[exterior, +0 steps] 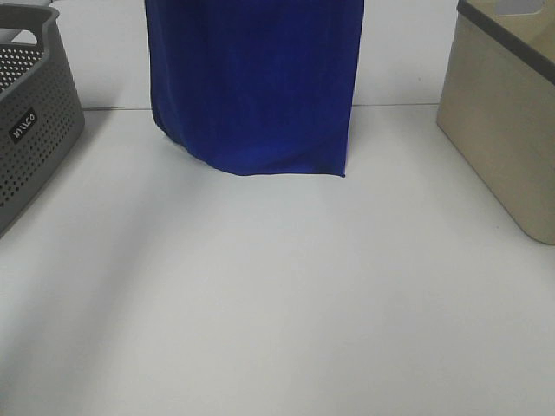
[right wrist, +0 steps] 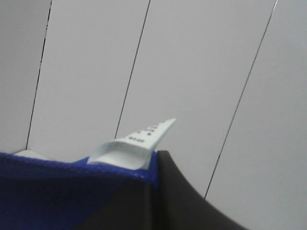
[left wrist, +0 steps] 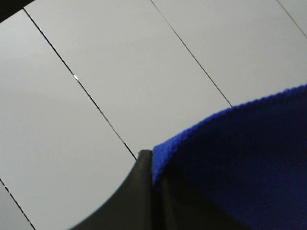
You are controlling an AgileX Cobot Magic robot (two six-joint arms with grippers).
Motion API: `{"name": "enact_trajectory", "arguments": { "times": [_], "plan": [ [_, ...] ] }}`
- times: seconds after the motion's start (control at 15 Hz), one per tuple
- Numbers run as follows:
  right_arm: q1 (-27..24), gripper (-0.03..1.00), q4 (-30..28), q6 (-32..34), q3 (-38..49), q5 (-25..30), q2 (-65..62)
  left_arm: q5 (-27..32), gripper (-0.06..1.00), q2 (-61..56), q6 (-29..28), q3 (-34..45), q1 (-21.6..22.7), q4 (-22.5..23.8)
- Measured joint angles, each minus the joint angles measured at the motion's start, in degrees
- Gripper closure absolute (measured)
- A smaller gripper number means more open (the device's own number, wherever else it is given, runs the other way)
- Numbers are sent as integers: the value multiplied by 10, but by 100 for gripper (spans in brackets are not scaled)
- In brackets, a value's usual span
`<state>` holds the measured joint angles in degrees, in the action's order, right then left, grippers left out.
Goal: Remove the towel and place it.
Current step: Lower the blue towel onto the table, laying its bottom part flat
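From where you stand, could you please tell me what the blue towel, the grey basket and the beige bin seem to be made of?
The towel looks like soft matte cloth: it hangs in folds, with a knitted-looking edge. The grey basket seems moulded plastic, given its regular perforations. The beige bin is probably smooth matte plastic too, though that is less certain.

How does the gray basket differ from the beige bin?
The gray basket has walls full of small holes and a white logo; the beige bin has plain solid walls. The gray basket's rim matches its body; the beige bin has a darker rim. Both stand on the white table.
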<state>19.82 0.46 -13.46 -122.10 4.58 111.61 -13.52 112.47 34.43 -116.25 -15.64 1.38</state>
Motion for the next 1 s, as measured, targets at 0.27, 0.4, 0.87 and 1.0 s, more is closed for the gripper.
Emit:
{"name": "enact_trajectory", "arguments": {
  "times": [0.27,0.4,0.87,1.0],
  "plan": [
    [-1,95,-1,0,-99,-26,60,6,94,112,0,-191,3,22],
    [-8,95,-1,0,-113,-26,66,38,94,152,0,-268,3,29],
    [-20,95,2,1,-117,34,71,121,94,178,0,-296,3,29],
    [-20,95,9,1,-117,112,69,214,94,175,0,-296,0,16]
  ]
}}
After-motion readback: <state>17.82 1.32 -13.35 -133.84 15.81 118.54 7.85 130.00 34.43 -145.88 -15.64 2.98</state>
